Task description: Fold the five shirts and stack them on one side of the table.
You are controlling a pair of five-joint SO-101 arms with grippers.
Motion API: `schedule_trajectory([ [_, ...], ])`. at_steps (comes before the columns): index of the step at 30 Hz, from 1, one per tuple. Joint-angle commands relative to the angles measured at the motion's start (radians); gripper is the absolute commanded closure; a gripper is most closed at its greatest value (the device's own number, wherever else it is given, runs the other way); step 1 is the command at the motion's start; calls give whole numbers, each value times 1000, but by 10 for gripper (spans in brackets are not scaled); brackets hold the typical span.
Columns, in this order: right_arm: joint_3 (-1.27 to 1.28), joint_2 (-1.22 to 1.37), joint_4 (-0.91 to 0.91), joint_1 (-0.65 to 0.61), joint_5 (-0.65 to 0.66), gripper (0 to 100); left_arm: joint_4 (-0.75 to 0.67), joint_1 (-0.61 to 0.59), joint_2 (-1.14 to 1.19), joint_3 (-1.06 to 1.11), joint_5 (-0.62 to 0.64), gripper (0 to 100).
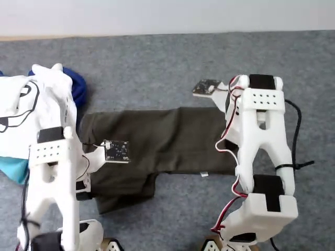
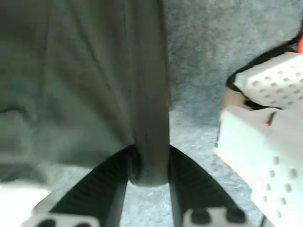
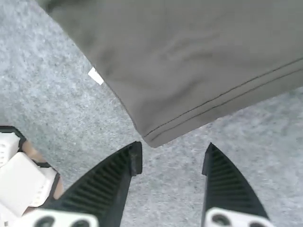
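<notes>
An olive shirt (image 1: 172, 138) lies spread across the grey table (image 1: 157, 63), with one sleeve toward the near edge. In the left wrist view my left gripper (image 2: 147, 170) is opening around a bunched fold of the olive shirt (image 2: 85, 85). My right gripper (image 3: 173, 163) hangs open just above the table, beside a hemmed corner of the olive shirt (image 3: 189, 61). Its two black fingers (image 3: 118, 175) hold nothing. A small white label (image 3: 96, 75) sticks out from the shirt's edge.
A heap of other shirts sits at the table's left edge: a white one with black print (image 1: 21, 104), a dark blue one (image 1: 78, 86) and a cyan one (image 1: 13, 167). A white body (image 2: 270, 132) stands close to the left gripper.
</notes>
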Motion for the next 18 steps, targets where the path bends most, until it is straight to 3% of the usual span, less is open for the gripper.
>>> schedule_trajectory([
  [1,-55,-91,41,-25,-11,782,31,-5,-178,-5,44,901],
  [8,-44,-124,41,-61,-112,783,31,-5,-448,24,219,902],
  [18,-32,-125,39,-62,-117,783,28,-11,-589,77,262,898],
])
